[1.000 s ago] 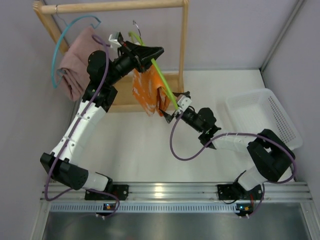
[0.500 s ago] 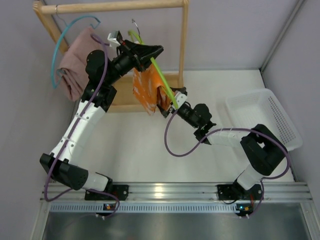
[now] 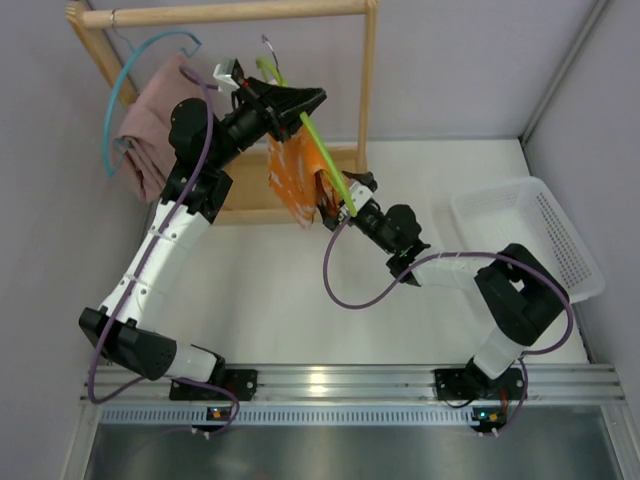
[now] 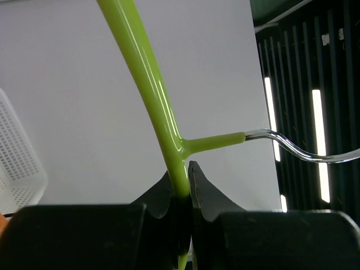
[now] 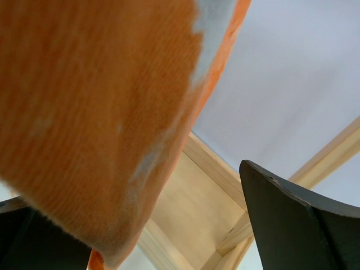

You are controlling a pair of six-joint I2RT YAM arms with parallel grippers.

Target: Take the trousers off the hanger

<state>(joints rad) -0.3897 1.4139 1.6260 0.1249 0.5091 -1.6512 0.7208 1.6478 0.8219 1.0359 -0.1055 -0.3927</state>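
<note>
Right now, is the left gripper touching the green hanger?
Touching. The left wrist view shows it plainly: the left gripper has its jaws closed on the green hanger, pressing its bar from both sides with no gap.

Orange white-patterned trousers (image 3: 293, 180) hang on the green hanger (image 3: 334, 175); pink trousers (image 3: 150, 125) drape the blue hanger (image 3: 113, 100).

Glossy green plastic hanger (image 4: 148, 84), shiny metal hook (image 4: 264, 133); ribbed cloth orange trousers (image 5: 95, 112); wood rack (image 3: 367, 90).
</note>
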